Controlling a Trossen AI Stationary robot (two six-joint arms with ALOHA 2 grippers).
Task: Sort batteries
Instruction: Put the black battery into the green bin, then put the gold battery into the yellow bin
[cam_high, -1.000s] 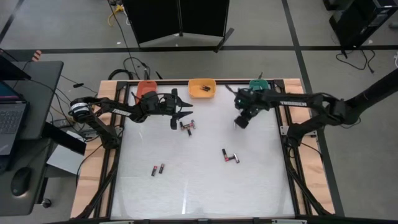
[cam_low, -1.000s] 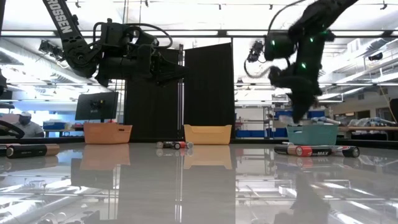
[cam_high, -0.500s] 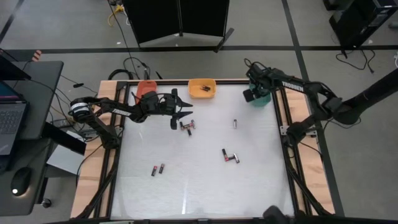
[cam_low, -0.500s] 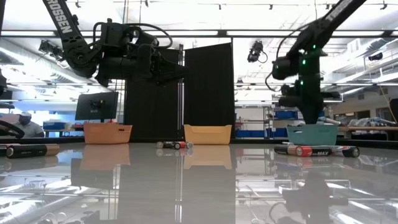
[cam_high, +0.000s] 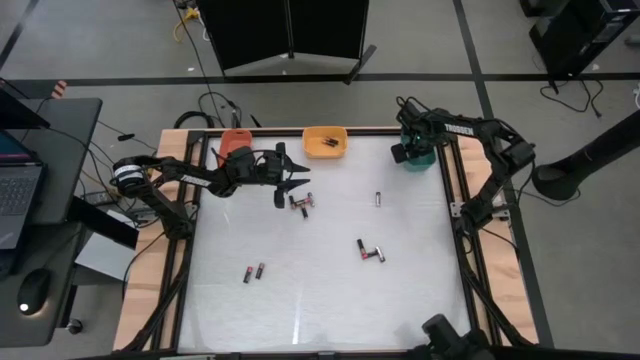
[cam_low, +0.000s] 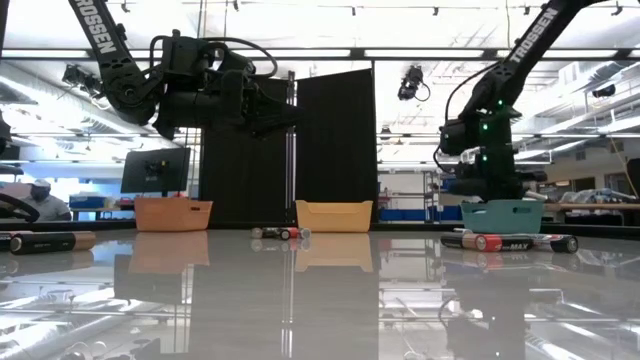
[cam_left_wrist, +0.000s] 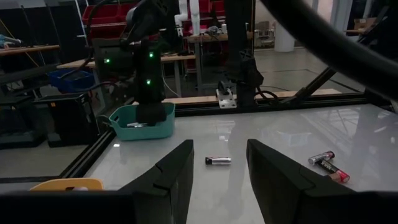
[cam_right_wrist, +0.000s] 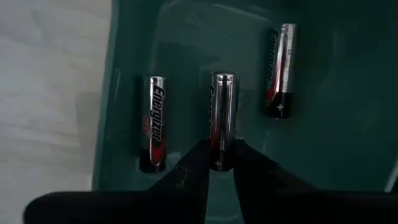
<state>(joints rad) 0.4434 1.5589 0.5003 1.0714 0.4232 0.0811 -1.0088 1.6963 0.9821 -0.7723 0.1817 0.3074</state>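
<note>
Teal plastic fills my right wrist view: my right gripper (cam_right_wrist: 217, 163) sits down in the teal bin (cam_high: 420, 157) at the far right corner of the counter (cam_high: 330, 300), its fingertips pinching one battery (cam_right_wrist: 222, 118) by the end. Two more batteries (cam_right_wrist: 153, 121) lie flat on the bin floor, one on each side of it. My left gripper (cam_high: 297, 178) hangs above the far left part of the counter with its fingers spread, holding nothing. Just beside it lie a few loose batteries (cam_high: 301, 204). A single battery (cam_high: 378, 198) lies further right, a group of three right of the middle, and a pair (cam_high: 253, 271) at the near left. The orange bin (cam_high: 325, 141) at the far edge holds batteries too.
</note>
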